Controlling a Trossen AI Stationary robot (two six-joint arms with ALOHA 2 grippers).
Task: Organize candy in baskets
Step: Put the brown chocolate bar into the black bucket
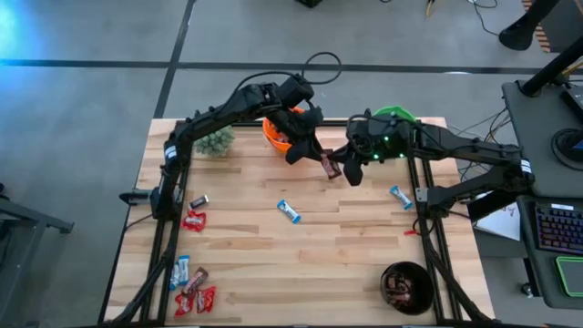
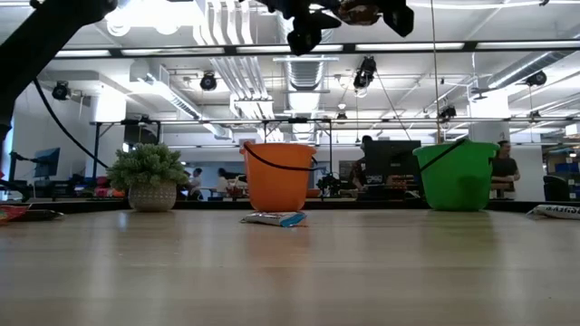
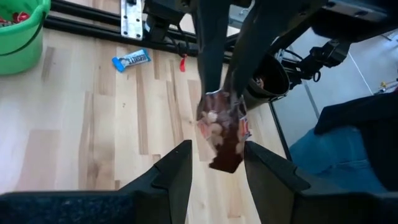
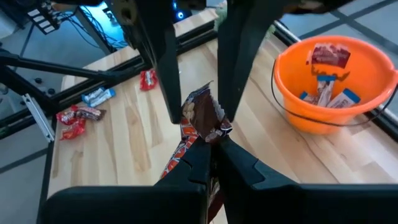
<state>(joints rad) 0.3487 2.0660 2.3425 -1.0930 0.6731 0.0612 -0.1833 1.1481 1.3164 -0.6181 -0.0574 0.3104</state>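
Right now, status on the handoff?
Right gripper shut on dark brown candy bar, held up over the table. Left gripper open, fingers either side of the bar. Nothing in the way.

We see an open-plan lab or office behind the wooden table [image 2: 290, 263]; monitors [image 2: 391, 161] and seated people beyond it; ceiling ducts [image 2: 237, 68] and strip lights above it.

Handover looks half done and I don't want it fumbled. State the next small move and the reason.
Probably the left gripper should close on the brown candy bar. Its fingers stand open on either side of the bar, while the right gripper is shut on the bar's lower end. Once the left gripper holds it, the right gripper can likely let go.
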